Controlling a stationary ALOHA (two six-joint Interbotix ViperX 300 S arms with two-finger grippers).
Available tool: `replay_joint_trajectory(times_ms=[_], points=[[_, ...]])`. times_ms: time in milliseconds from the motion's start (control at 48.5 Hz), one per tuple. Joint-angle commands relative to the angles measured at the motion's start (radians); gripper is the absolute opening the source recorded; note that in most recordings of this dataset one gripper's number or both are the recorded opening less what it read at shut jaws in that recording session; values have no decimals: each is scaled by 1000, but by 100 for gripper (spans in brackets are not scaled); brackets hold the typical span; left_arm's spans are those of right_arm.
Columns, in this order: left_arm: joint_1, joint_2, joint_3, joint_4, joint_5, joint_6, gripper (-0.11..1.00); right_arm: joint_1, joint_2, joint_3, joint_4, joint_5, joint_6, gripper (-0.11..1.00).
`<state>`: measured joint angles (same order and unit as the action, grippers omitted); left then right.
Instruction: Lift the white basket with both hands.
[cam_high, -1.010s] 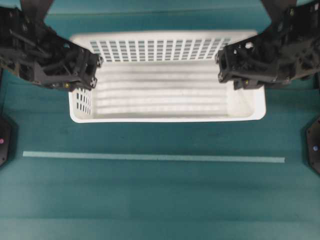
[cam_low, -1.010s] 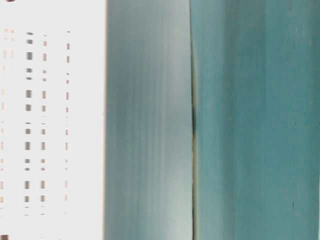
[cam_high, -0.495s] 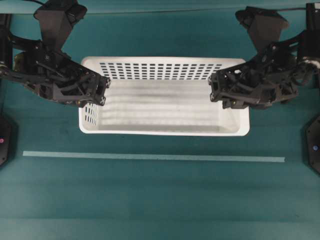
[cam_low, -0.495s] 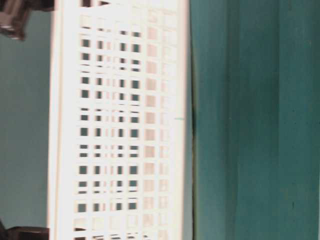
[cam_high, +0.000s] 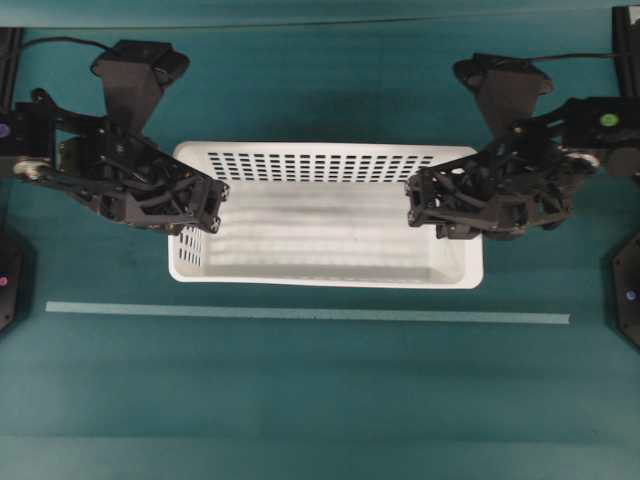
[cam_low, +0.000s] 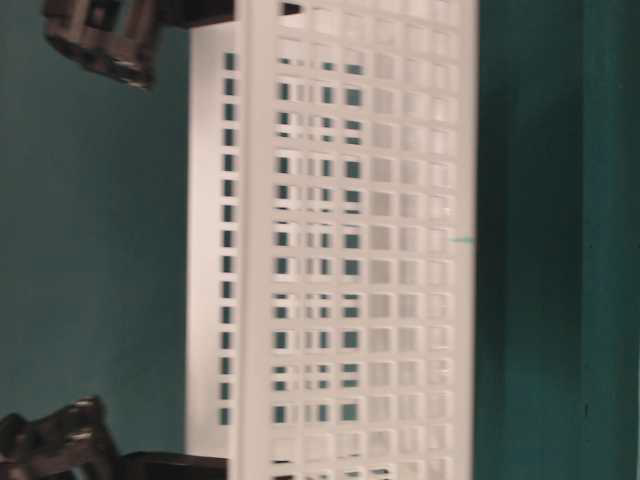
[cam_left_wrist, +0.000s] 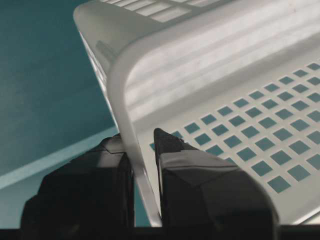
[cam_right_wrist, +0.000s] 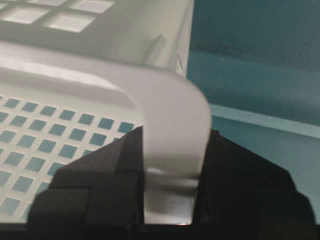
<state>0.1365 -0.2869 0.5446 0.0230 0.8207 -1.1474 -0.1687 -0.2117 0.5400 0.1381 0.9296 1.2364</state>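
White basket (cam_high: 330, 225) between both grippers, left gripper (cam_high: 205, 205) and right gripper (cam_high: 425, 205) each pinching its rim.

The basket (cam_high: 325, 228) hangs above mid-table (cam_high: 300, 400), its long sides running left to right. The left gripper (cam_high: 205, 205) clamps its left rim, the right gripper (cam_high: 425, 205) its right rim. A tape line (cam_high: 300, 314) lies just nearer.

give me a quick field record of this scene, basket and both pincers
object: white basket, perforated walls, nothing visible inside
left pincer: shut on the basket's left end rim
right pincer: shut on the right end rim
surface: teal table
marking: pale tape line in front of the basket
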Motion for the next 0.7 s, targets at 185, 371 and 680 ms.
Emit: replay_joint_trajectory(times_ms=[185,371,680], points=[[-15,49,41,6,-92,3,4,35,78,15,11,-60,-5,20],[-20,58,87,6,-106,3,4,44,87,49,21,-87,-5,20],[-26,84,121,6,-186,-2,4,63,124,72,44,-156,-5,20]])
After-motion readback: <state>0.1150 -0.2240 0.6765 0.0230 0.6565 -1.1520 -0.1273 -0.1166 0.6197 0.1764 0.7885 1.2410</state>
